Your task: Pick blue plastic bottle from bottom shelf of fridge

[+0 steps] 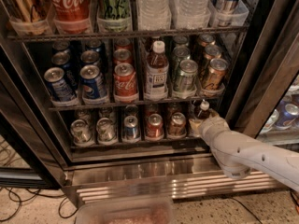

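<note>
The fridge (pixel 261 73) stands open with black frame and wire shelves. The bottom shelf (pixel 135 143) holds a row of short mini cans (pixel 131 127). At its right end stands the blue plastic bottle (pixel 202 112), small, with a white cap and dark drink. My gripper (pixel 200 125) is at the end of the white arm (pixel 247 153) that reaches in from the lower right. It sits at the bottle's lower body, covering it. Only the bottle's cap and neck show above the wrist.
The middle shelf holds full-size cans and a bigger white-capped brown bottle (pixel 156 71). The top shelf holds tall cans and water bottles (pixel 154 6). A stainless slatted base (pixel 154 183) runs below. Cables (pixel 18 204) lie on the floor at left. A clear bin (pixel 124 213) sits at the bottom edge.
</note>
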Tool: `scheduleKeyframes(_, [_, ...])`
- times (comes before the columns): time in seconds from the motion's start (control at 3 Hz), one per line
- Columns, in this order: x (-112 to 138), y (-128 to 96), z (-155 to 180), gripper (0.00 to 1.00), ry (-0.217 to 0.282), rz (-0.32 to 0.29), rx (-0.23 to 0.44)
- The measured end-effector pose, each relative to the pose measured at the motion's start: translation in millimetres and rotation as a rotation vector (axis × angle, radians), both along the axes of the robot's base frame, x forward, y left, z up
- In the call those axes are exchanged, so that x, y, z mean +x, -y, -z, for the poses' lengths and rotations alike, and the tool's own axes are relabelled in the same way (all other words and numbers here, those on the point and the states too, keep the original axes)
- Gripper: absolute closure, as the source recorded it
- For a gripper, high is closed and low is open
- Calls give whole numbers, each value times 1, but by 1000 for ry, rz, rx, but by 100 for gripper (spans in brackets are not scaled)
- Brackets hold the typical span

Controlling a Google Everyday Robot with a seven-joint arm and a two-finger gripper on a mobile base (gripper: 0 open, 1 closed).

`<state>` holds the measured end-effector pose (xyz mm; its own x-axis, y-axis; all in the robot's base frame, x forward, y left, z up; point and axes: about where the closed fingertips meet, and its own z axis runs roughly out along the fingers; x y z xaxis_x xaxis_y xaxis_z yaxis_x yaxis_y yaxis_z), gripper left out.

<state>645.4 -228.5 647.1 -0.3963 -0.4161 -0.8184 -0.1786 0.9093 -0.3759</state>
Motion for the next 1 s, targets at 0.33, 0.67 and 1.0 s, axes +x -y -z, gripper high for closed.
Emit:
scheduleKeyframes(0.33, [0,-2,-1,100,0,0,0])
scheduleKeyframes(0.67, [-4,-2,-14,100,44,-14,37])
scheduleKeyframes(1.0, [-11,-7,-37,100,109,-50,61])
